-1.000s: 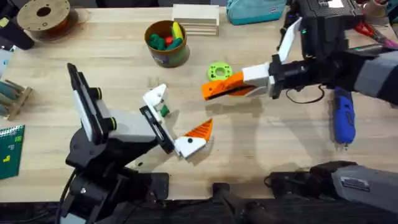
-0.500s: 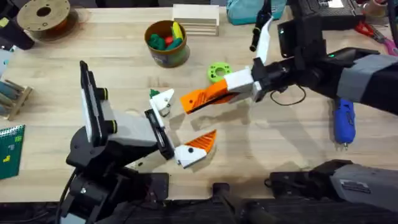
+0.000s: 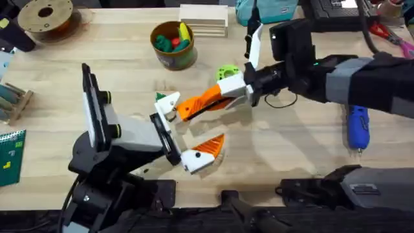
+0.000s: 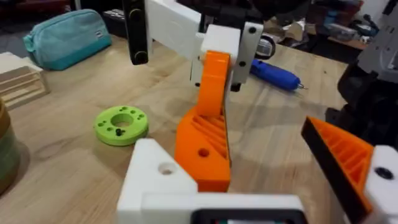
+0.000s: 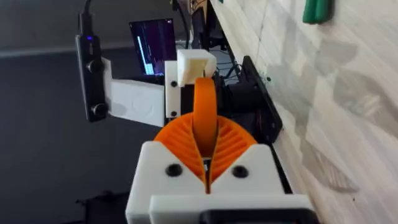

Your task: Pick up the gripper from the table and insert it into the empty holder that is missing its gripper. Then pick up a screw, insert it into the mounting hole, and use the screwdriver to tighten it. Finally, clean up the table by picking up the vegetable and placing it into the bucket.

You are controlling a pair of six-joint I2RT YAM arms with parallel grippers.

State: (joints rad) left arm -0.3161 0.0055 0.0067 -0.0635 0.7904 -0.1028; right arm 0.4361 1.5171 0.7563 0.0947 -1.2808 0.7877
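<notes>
My right gripper (image 3: 208,99) reaches across the table, shut on the orange gripper (image 3: 187,109). That piece rests against the empty holder (image 3: 167,103), the bare white mount on my left arm. From the left wrist the gripper (image 4: 202,146) sits right beside the holder (image 4: 155,180); I cannot tell whether it is seated. My left gripper (image 3: 186,126) is open, and its other finger carries an orange tip (image 3: 208,146). A bit of the green vegetable (image 3: 160,97) shows by the holder. The blue screwdriver (image 3: 358,126) lies at the right. The bucket (image 3: 173,44) stands at the back.
A bright green ring (image 3: 226,73) lies just behind my right gripper. Wooden blocks (image 3: 204,19) and a teal pouch (image 3: 265,11) sit along the far edge. A filament spool (image 3: 45,16) is at the far left, and a green card (image 3: 11,155) lies at the left edge.
My right arm has swung left with the orange gripper, bringing it from mid-table up against the left arm's white holder. The left arm shifted slightly, then held still.
</notes>
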